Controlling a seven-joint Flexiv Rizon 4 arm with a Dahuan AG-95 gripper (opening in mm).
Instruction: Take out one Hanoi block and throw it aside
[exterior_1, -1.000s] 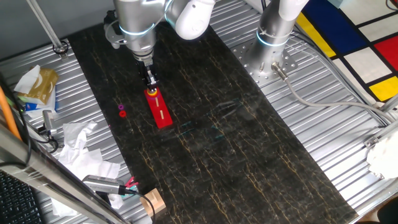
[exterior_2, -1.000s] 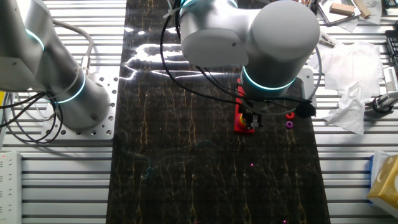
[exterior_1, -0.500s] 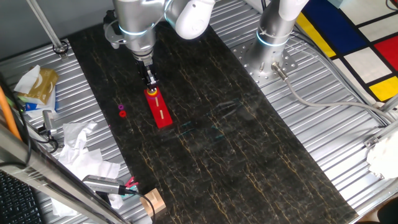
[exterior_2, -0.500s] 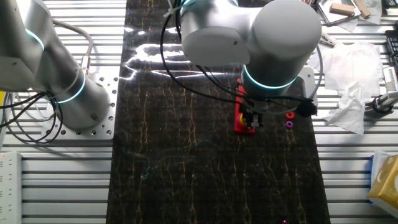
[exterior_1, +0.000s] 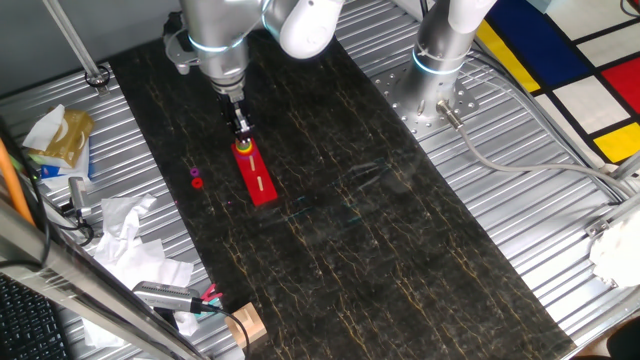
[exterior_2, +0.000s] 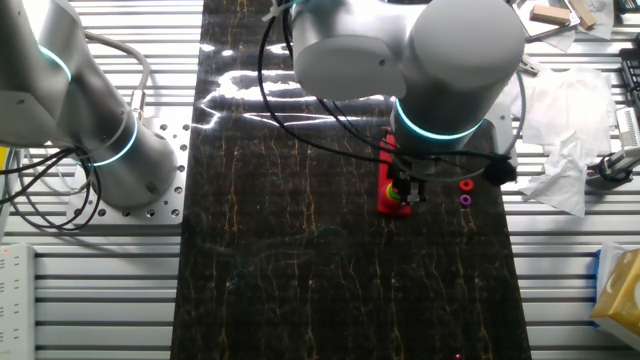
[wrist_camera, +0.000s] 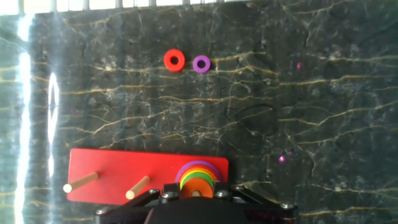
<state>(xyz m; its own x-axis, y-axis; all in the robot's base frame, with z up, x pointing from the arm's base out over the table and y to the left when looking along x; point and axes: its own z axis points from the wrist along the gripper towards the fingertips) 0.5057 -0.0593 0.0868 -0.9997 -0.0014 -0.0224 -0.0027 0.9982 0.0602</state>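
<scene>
Hovering fingers (exterior_1: 241, 137) over ring stack (wrist_camera: 198, 177) | grip state unclear | Hanoi block (wrist_camera: 174, 60) beside purple ring (wrist_camera: 201, 63)

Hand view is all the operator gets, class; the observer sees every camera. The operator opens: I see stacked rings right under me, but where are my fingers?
Observer: The gripper points straight down over one end of the red board, with its fingers at the ring stack.
Operator: What lies beyond the loose red ring and purple ring?
Observer: The edge of the mat, then crumpled white paper.
Operator: Anything else nearby?
Observer: A second arm's base stands on the mat's opposite side.
</scene>
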